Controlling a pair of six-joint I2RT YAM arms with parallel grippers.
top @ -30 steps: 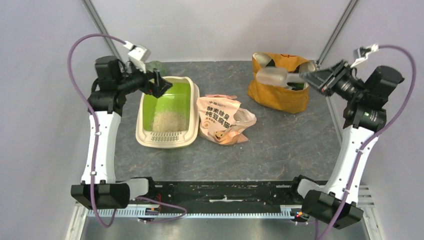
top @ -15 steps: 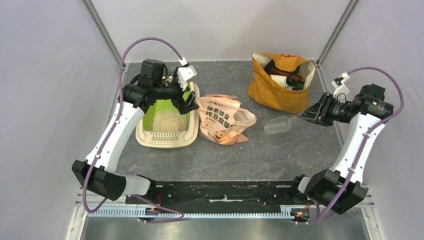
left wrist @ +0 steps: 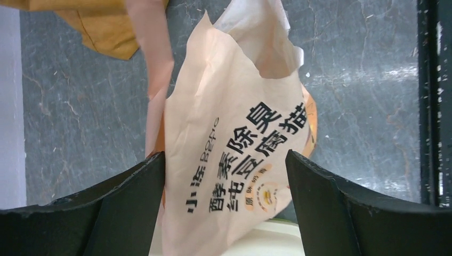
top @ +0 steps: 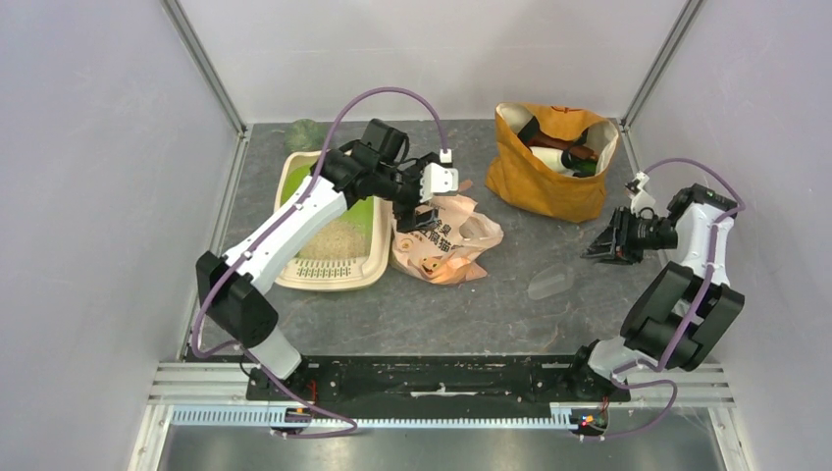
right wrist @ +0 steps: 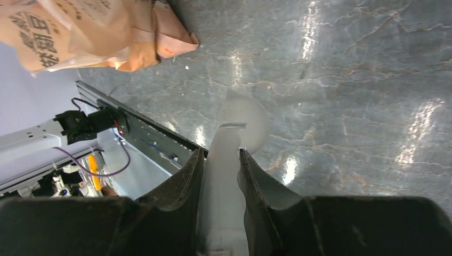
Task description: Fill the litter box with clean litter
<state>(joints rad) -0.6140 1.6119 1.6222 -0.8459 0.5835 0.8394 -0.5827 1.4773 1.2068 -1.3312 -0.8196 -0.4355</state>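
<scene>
On the near right of the dark grey marbled table [top: 491, 314], the right gripper [right wrist: 219, 154] is clamped on the handle of a translucent plastic scoop [top: 551, 283]. The scoop's bowl sits low at the surface, though I cannot tell if it touches. Swung at that height it could catch on the table and twist out of the narrow grip. Further in, the left gripper [left wrist: 225, 157] hangs with its jaws spread wide on either side of the crumpled top of the peach-orange printed plastic litter bag [top: 442, 245], holding nothing. If the jaws pinch only loose film, the bag may slip or flop and spill granules onto the table. Just beside the bag, the cream plastic litter box [top: 294, 270] with its green inside has a small heap of pale beige clean litter [top: 329, 238] near its slotted end, so filling looks far from finished. A tugged bag could also shove the box. Beyond, the mustard-yellow fabric bag [top: 545, 191] stands well apart.
</scene>
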